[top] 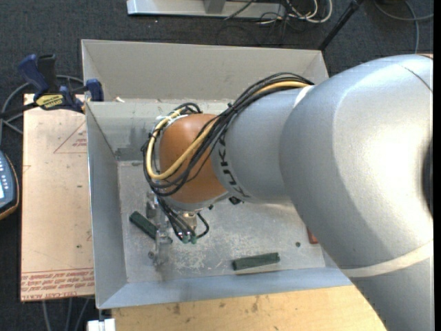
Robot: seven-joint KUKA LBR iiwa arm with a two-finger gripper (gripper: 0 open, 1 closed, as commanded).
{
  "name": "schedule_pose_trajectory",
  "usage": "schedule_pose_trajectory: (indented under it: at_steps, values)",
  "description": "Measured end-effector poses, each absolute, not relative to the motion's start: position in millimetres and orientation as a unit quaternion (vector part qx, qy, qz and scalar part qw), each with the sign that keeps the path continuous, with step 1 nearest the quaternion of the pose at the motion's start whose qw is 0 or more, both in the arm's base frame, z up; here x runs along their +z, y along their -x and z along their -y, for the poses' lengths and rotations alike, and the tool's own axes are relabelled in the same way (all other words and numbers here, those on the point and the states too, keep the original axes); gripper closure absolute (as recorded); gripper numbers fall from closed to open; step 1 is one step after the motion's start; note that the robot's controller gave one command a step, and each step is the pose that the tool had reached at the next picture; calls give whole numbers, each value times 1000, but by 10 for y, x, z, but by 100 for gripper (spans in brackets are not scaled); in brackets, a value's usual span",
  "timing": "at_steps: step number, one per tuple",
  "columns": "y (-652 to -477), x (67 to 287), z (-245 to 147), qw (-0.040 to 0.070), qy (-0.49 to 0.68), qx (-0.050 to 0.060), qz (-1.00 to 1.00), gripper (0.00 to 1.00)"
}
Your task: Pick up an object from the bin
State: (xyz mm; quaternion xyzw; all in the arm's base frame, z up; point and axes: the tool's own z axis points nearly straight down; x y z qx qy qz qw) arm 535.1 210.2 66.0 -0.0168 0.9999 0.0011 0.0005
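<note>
Gripper (163, 240) lowered to the floor of the grey bin (103, 205), close to its left wall and about midway between the far and near walls. You see it below the orange wrist cover (189, 157), half buried under looped black and yellow cables (165, 171). You cannot tell whether it is released or clenched, nor whether it grips anything.

Just to its left lies a short dark green strip (142, 224), tilted, flat on the floor. Its right end runs in under the gripper's hardware, so you cannot tell whether the two touch.

A second dark green bar (255, 261) lies flat along the bin's near wall, towards the middle, well apart from the gripper.

The grey arm (275, 150) enters from the right and hides the bin's right side and near right corner. At its edge, by the right wall, a small red scrap (311, 238) shows, cut off by the arm and too small for you to identify.
</note>
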Motion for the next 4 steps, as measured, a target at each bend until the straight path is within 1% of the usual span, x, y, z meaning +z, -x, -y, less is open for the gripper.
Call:
schedule_pose_trajectory:
  at_steps: [2,3,4]
  values:
    - [-5356,663,-2110,0,15,1,-1000,0]
    - [-5369,677,-2111,2,15,1,-1000,100]
    - [-5386,1659,-2115,4,15,2,-1000,100]
